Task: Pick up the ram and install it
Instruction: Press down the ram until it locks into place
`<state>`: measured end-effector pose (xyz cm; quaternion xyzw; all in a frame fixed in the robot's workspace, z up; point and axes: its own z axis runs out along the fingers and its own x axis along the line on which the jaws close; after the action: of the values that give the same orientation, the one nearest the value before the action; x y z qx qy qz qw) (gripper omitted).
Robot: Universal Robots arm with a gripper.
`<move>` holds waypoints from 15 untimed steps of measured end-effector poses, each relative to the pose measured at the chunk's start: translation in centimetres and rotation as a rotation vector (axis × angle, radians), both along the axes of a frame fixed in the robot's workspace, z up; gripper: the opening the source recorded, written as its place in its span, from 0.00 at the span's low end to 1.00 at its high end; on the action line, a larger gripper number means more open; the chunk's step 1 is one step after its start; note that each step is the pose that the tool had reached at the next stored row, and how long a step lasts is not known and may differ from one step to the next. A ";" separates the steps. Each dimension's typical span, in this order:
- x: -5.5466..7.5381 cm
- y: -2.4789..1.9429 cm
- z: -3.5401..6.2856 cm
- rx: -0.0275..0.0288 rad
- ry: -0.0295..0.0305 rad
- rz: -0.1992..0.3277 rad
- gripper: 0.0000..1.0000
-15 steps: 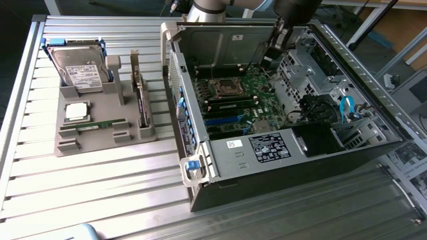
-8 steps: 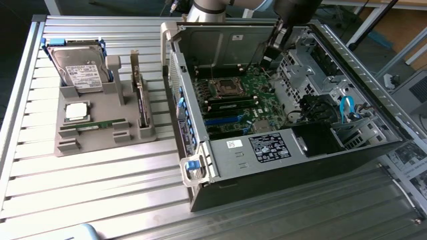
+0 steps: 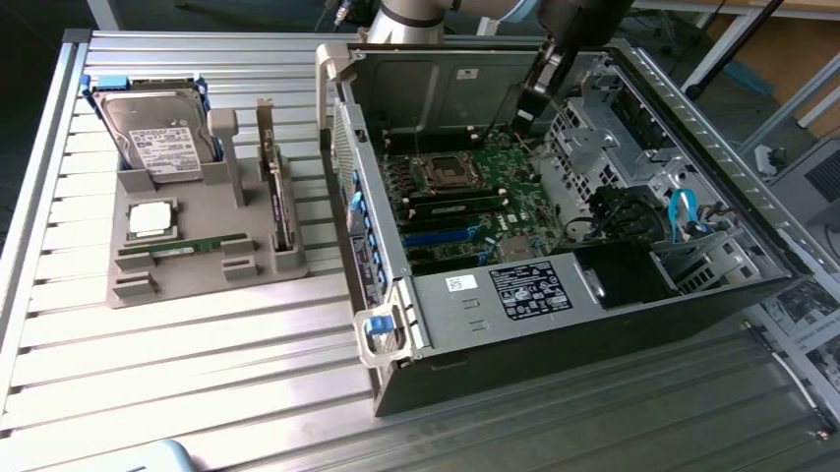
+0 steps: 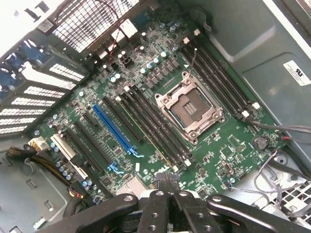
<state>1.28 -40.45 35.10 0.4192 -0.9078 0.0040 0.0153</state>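
Observation:
The ram (image 3: 184,244), a thin green stick, lies flat in a groove of the grey holder (image 3: 145,280) at the exterior view's left. My gripper (image 3: 530,116) hangs inside the open computer case (image 3: 434,393), above the far end of the green motherboard (image 3: 506,211). In the wrist view the two black fingers (image 4: 156,204) press together with nothing between them, so the gripper (image 4: 167,184) is shut. Under them lie the motherboard (image 4: 228,145), the open processor socket (image 4: 190,110) and long black memory slots (image 4: 150,128) on both sides of it.
The holder also carries a silver hard drive (image 3: 155,146), a square silver chip (image 3: 150,218) and an upright card (image 3: 273,187). Case walls, a drive cage (image 3: 617,138) and blue cables (image 3: 683,214) ring the motherboard. A slatted aluminium table (image 3: 171,374) lies underneath.

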 end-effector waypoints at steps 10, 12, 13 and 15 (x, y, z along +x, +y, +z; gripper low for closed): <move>0.0 0.00 -0.01 0.0000 0.0000 -0.063 0.11; 0.0 0.00 -0.01 0.0000 0.0000 -0.080 0.11; 0.0 0.00 -0.01 0.0000 0.0000 -0.085 0.11; 0.0 0.00 -0.01 0.0000 0.0000 -0.096 0.11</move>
<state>1.27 -40.45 35.08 0.3749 -0.9269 0.0033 0.0154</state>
